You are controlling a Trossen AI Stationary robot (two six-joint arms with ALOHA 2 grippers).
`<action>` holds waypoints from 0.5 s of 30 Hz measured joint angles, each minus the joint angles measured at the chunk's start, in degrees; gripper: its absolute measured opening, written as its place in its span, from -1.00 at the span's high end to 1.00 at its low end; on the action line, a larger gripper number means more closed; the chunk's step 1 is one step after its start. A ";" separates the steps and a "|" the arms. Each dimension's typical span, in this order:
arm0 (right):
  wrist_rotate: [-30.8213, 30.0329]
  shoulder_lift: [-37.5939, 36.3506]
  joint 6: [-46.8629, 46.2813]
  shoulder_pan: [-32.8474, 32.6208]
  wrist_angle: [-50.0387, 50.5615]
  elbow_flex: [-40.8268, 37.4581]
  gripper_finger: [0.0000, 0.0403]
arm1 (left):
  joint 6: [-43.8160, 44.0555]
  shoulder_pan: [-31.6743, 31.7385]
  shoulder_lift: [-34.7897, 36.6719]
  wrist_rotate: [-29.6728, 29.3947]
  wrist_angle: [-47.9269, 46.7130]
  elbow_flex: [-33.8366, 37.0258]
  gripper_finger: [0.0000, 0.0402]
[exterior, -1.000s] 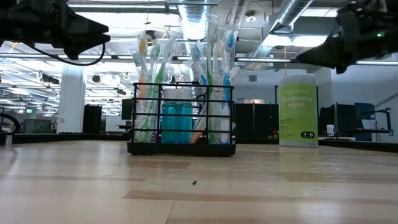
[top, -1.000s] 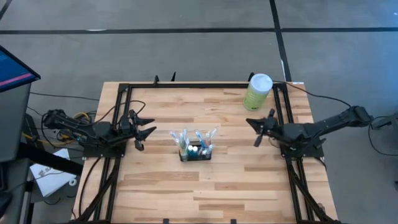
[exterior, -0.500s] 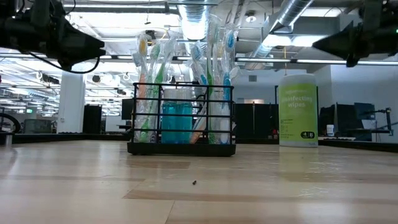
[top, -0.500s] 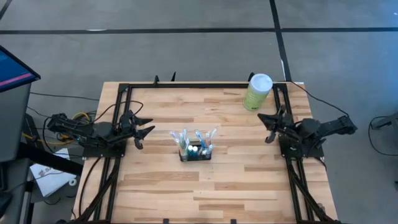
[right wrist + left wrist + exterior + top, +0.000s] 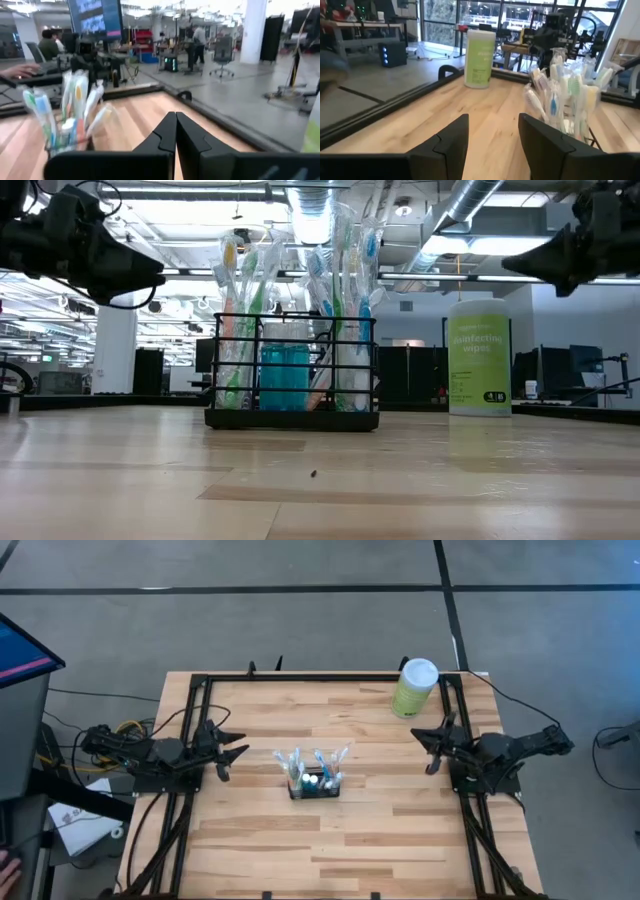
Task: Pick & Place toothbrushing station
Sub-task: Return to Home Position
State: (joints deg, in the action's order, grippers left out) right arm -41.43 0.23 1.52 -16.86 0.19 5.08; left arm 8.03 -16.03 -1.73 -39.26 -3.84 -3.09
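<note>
The toothbrushing station (image 5: 314, 781) is a low black wire holder full of upright toothbrushes. Its base stands on the wooden table near the middle (image 5: 292, 370). My left gripper (image 5: 237, 747) hovers open near the table's left side, pointing level at the station (image 5: 565, 107), with nothing between its fingers (image 5: 492, 137). My right gripper (image 5: 432, 745) is shut and empty near the right side, also level and aimed toward the station (image 5: 70, 122). Both hang above table height and well clear of the holder, as the low view shows.
A tall pale-green wipes canister (image 5: 415, 688) with a white lid stands at the far right corner, close to my right arm (image 5: 480, 358). A black frame (image 5: 300, 677) runs along the table's far, left and right sides. Bare wood lies around the station.
My right gripper has drawn back toward the table's right edge as its arm folded in, staying shut. My left gripper has sunk lower and eased toward the left edge, staying open. The station has not moved.
</note>
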 joint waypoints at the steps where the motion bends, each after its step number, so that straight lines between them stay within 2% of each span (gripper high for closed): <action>1: 0.17 0.10 -1.28 0.02 1.10 -0.08 0.99 | 0.00 0.00 -0.11 -0.01 0.00 0.00 0.17; 4: 0.99 -0.03 -3.89 0.00 2.31 -1.52 0.99 | -0.12 0.00 -0.22 -0.04 0.00 0.00 0.17; 7: 1.29 0.46 -4.59 0.01 -4.01 -4.51 0.99 | -0.27 0.00 -0.25 -0.03 0.01 0.00 0.17; 9: 2.84 1.59 -3.64 0.00 -4.49 -4.61 0.99 | -0.31 0.00 -0.23 -0.25 0.05 0.02 0.17; 15: 2.57 1.84 -4.37 0.39 -7.53 -4.62 0.99 | -1.73 0.00 -0.25 -0.25 0.09 0.04 0.17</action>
State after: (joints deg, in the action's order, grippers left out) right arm -38.86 2.08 -2.85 -16.47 -7.34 0.46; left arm 6.31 -16.03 -1.98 -39.51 -3.75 -3.05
